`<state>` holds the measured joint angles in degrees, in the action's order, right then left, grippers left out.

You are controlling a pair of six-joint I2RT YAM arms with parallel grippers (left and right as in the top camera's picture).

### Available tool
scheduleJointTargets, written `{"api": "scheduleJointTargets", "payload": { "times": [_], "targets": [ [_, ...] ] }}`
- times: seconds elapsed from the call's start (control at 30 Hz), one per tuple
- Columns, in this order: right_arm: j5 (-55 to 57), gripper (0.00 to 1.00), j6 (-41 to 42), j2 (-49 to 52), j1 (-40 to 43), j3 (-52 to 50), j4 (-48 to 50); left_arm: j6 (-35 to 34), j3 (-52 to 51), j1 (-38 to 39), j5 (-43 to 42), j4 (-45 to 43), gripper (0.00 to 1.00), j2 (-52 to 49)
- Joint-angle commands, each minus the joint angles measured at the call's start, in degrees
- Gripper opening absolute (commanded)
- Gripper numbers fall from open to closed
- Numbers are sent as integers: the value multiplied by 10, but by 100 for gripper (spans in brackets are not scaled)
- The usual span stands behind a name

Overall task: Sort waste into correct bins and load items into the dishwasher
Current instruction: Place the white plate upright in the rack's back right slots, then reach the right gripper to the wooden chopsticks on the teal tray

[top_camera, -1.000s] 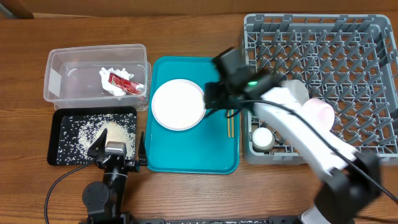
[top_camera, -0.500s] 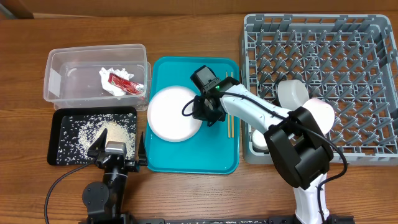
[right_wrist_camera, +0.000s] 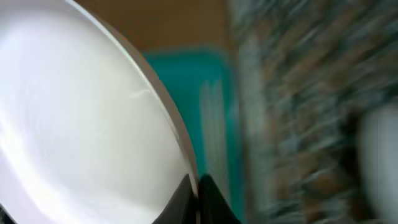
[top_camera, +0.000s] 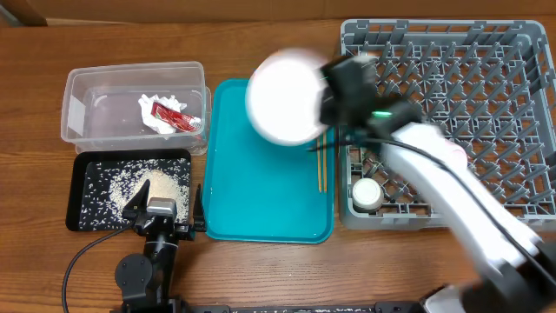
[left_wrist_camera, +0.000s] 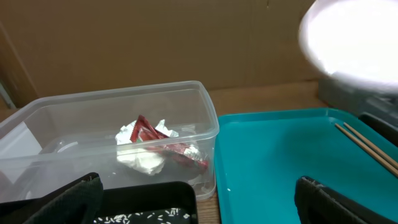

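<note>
Gripping the plate (top_camera: 284, 96), right pincer (right_wrist_camera: 198, 198) hangs over tray (top_camera: 261, 209).

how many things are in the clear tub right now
2: a crumpled white napkin in the right half of the clear tub, and a red sauce packet lying on it. Smaller bits could be hidden beneath.

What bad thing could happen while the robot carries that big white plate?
The right pincer grips the round white plate only at its rim, and blur hints at speed, so it might slip and drop on the teal plastic tray or the wooden chopsticks. Reaching the grey plastic dish rack, it could bump the small white cup at the rack's front corner.
</note>
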<state>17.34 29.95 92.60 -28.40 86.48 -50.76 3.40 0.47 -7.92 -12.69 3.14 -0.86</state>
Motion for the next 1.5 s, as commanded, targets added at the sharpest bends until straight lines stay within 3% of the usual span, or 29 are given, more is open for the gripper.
{"api": "scheduleJointTargets", "payload": {
  "times": [0.0,0.13,0.37,0.53,0.67,0.9,1.07,1.13,1.23,1.37,1.47],
  "targets": [
    [217,4,-90,-52,57,10,-5,5,-2,-3,-5,0,100,5],
    [374,4,-135,-58,131,9,-9,5,-2,-3,-5,0,100,5],
    [413,4,-134,-29,236,4,-5,4,-2,-3,-5,0,100,5],
    [501,4,-141,8,250,-7,43,5,-2,-3,-5,0,100,5],
    [518,4,-202,58,250,-7,92,5,-2,-3,-5,0,100,5],
    [555,5,-215,120,249,-7,118,5,-2,-3,-5,0,100,5],
    [548,17,-214,112,206,-5,117,5,-2,-3,-5,0,100,5],
    [553,44,-215,105,180,-5,111,5,-2,-3,-5,0,100,5],
    [589,70,-215,103,144,-5,101,4,-2,-3,-5,0,100,5],
    [593,68,-214,96,73,-5,85,5,-2,-3,-5,0,100,5],
    [503,67,-214,80,2,-5,68,5,-2,-3,-5,0,100,5]
  ]
}}
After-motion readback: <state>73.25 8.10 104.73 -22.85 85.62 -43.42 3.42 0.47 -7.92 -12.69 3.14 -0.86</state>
